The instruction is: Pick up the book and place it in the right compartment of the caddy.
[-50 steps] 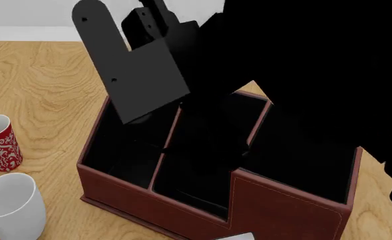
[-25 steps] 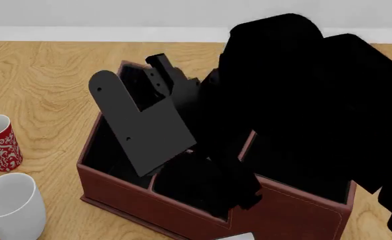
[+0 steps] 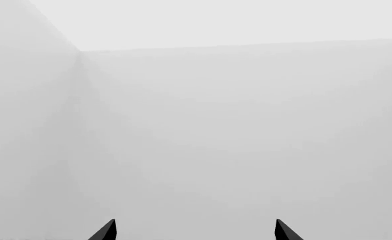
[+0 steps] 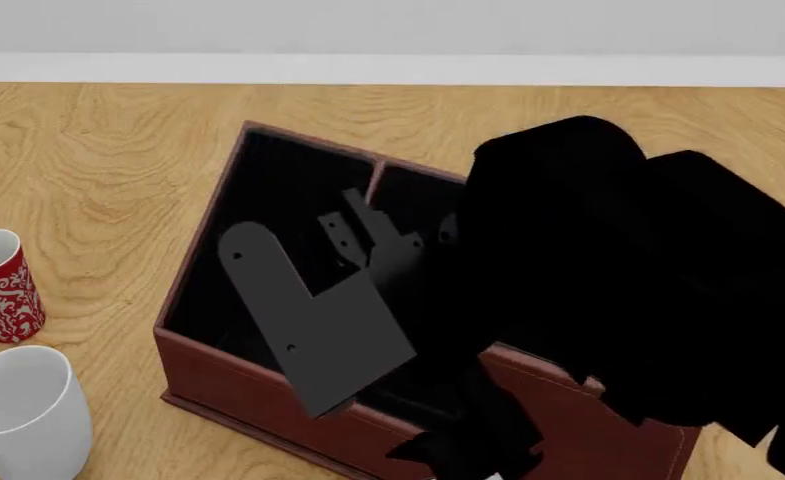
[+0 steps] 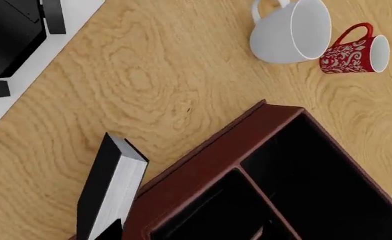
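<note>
The right arm (image 4: 632, 290) hangs over the caddy (image 4: 232, 385), blocking its right end; mugs (image 4: 19, 410) stand close together.

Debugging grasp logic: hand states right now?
Left hand: open, empty.
Right hand: open, book not held.

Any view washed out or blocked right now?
Left wrist view: flat pale grey walls, only the left gripper tips showing. Head view: unshaded black arm covers much of the reddish-brown leather-look caddy. Right wrist view: crisp, evenly lit; black hardcover book clear.
</note>
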You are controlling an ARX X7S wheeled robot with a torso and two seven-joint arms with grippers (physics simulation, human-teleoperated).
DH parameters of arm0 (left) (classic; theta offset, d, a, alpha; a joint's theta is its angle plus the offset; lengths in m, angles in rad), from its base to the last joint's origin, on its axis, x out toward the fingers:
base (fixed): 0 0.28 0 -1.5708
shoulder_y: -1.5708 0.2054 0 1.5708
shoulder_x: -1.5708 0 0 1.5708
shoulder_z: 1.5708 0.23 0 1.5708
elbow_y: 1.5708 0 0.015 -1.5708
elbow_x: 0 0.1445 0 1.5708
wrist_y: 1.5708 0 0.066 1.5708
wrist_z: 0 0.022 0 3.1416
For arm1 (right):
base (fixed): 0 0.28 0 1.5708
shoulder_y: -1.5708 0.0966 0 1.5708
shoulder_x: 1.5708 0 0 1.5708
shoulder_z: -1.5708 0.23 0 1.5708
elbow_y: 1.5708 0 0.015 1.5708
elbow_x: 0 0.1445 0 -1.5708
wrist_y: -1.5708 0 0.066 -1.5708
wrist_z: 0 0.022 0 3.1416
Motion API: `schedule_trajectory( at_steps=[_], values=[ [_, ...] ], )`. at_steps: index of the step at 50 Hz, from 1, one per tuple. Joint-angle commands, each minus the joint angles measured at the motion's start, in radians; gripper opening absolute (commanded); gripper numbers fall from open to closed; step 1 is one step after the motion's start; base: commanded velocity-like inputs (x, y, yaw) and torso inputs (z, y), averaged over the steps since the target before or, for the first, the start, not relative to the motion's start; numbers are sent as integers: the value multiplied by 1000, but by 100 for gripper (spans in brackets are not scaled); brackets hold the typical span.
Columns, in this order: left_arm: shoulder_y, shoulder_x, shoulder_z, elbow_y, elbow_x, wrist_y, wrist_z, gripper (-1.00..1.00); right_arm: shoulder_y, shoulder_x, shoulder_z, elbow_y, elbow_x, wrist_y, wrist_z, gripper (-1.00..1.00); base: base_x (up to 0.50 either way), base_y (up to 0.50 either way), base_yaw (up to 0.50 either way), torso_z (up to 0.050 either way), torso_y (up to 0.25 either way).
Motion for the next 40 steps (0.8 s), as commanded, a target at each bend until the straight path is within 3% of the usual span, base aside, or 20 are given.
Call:
schedule_trajectory(
  at_steps=[1, 40],
  values=[
    [8, -5, 7, -4, 4, 16, -4, 100, -46, 30, -16, -44, 11, 20, 22, 100, 0, 0, 0, 0, 0],
    [41, -45, 8, -4, -5, 60, -31, 100, -180, 29, -80, -41, -5, 46, 100, 100, 0, 0, 0, 0, 0]
  ],
)
